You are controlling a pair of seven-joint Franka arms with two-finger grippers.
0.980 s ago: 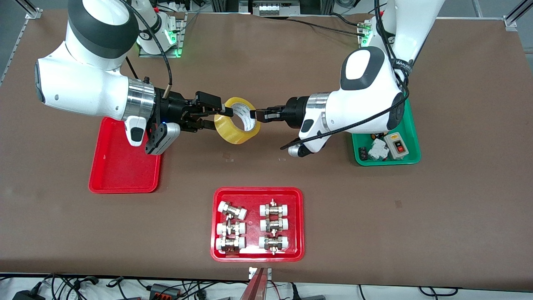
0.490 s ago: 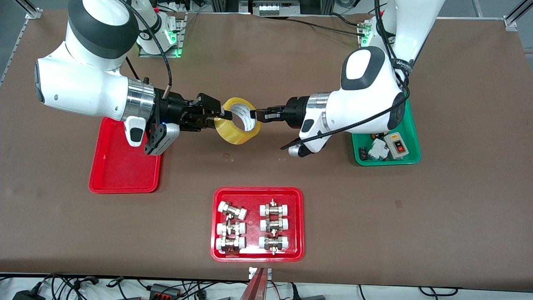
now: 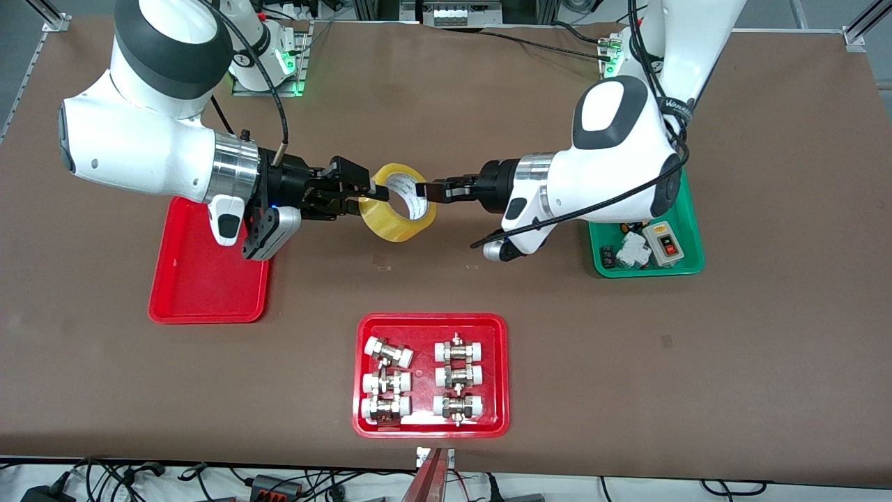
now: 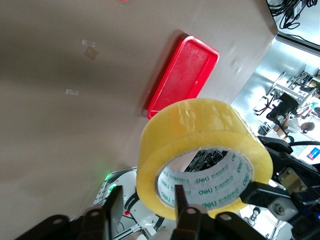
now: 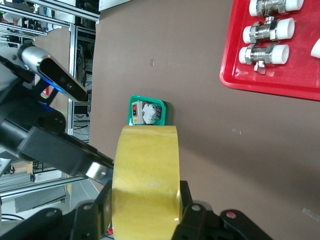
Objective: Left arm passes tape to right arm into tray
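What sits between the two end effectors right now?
The tape, held up over the table; the right end effector grips one side, the left end effector is at the other. Front view shows it.

Narrow red tray (image 3: 202,279): its edge toward the robots' bases hidden under right arm (image 3: 153,146) and wrist camera. Green tray (image 3: 686,261): about half covered by left arm (image 3: 613,167); contents too small to identify. Tape (image 3: 397,202) hides part of the right gripper's (image 3: 373,194) fingers. Both arms cut off by the front view's top edge. Print on tape core (image 4: 210,180) only partly legible.
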